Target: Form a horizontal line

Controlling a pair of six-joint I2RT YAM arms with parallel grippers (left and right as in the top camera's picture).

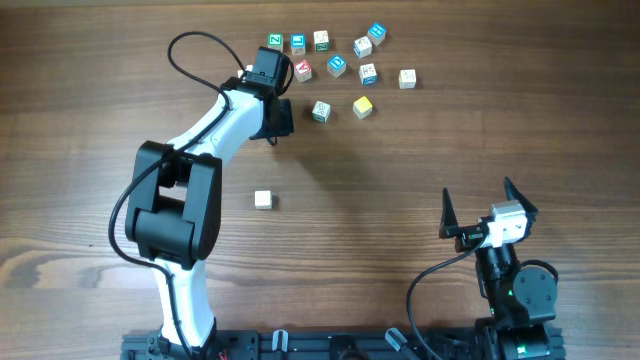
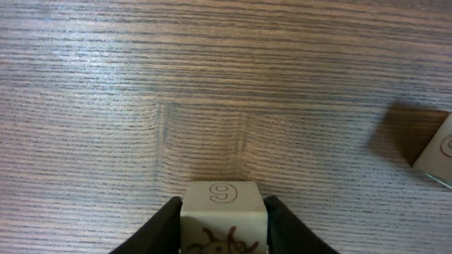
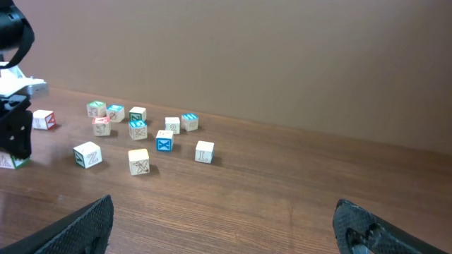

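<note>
Judging from the left wrist view, a pale cube marked 6 or 9 is between the jaws of the left gripper, a finger on each side but not yet closed on it. No horizontal line has been formed yet: the loose cubes are scattered toward 12 o'clock on the table, with a short row of three at 11 o'clock, while one white cube lies alone near the centre. The right gripper is parked at 5 o'clock, jaws spread wide, presumably out of the way.
</note>
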